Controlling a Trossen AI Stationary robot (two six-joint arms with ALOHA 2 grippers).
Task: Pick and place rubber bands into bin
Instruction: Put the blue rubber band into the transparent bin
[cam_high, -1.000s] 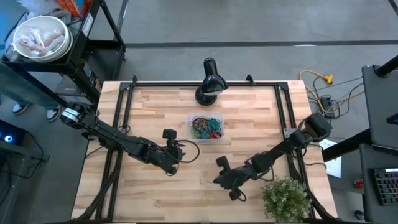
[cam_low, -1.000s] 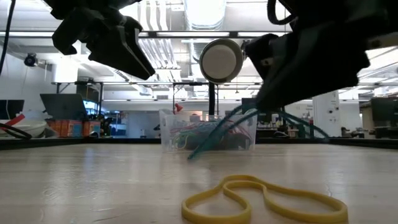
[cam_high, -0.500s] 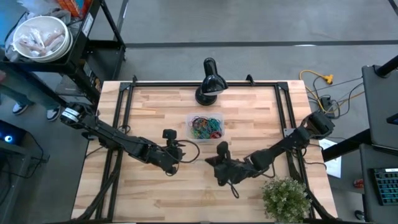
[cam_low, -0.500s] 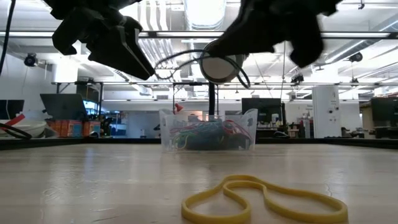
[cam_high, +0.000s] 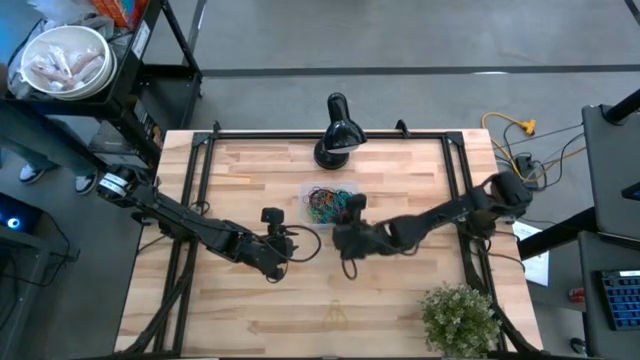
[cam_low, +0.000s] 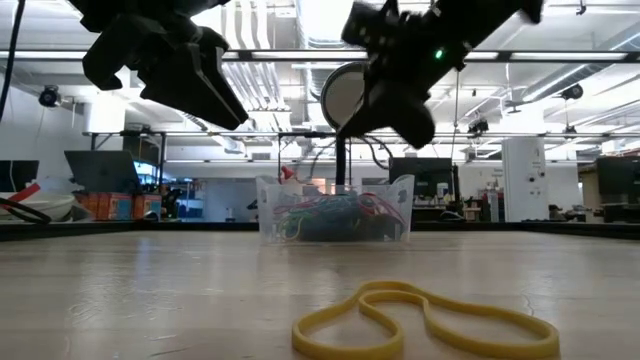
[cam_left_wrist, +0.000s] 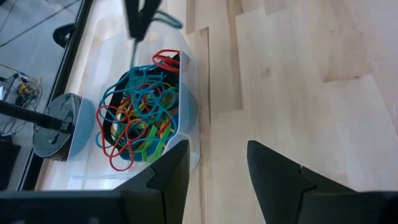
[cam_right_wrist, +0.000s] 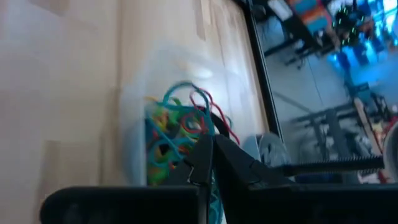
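The clear bin (cam_high: 303, 206) stands at the table's middle, and a heap of coloured rubber bands (cam_left_wrist: 137, 118) lies in it. My right gripper (cam_high: 346, 214) hovers at the bin's near right corner, shut on a blue-green rubber band (cam_left_wrist: 168, 20). My left gripper (cam_left_wrist: 214, 180) waits open above the table, left of and nearer than the bin, pointing right, past its near side. A loose yellow rubber band (cam_low: 420, 320) lies flat on the wood near the table's front edge. My right gripper pinches the blue-green rubber band (cam_right_wrist: 213, 200) between its two shut fingers (cam_left_wrist: 138, 15). The fingers slant down from the table's near right. A strand of the band (cam_left_wrist: 132, 53) hangs below them over the bin, clear of the table.
A black desk lamp (cam_high: 336, 132) stands at the table's far edge behind the bin. A potted plant (cam_high: 460, 315) sits at the near right corner. Bare wood lies between the bin and the loose yellow band.
My right gripper has risen and swung from the table's near right toward the far edge, up to the bin, turning as it went. It stays shut. The blue-green band, which trailed down toward the table, now hangs lifted by the bin.
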